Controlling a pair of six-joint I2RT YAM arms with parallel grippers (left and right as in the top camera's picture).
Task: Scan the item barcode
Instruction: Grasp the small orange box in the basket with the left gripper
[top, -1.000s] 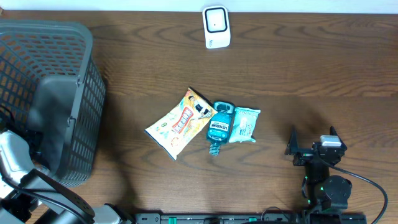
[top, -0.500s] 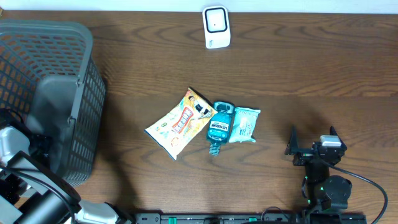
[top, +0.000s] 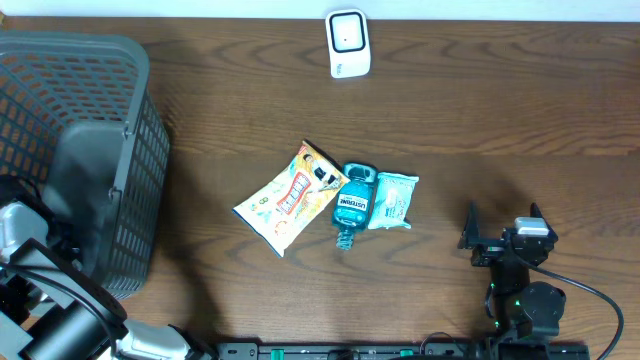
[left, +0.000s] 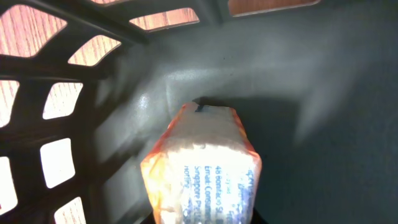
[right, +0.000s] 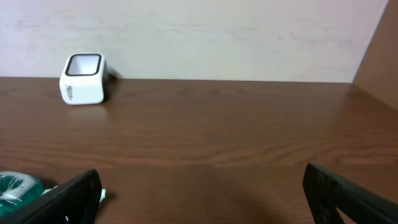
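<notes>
On the brown table (top: 480, 120) the grey basket (top: 110, 150) stands far left; inside it, by a corner, the left gripper (top: 55, 232) is clamped on an orange-edged packet (left: 202, 165). The right gripper (top: 503, 220) gapes wide, holding nothing

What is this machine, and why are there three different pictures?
It is a robot with two arms at a brown table. One picture looks down from above. The other two come from small cameras on its wrists. On the table lie a snack bag, a blue bottle, a small green packet and a white scanner. The left arm reaches into the grey basket; its claw seems shut on an orange-and-white packet. The right claw is open and empty.
</notes>
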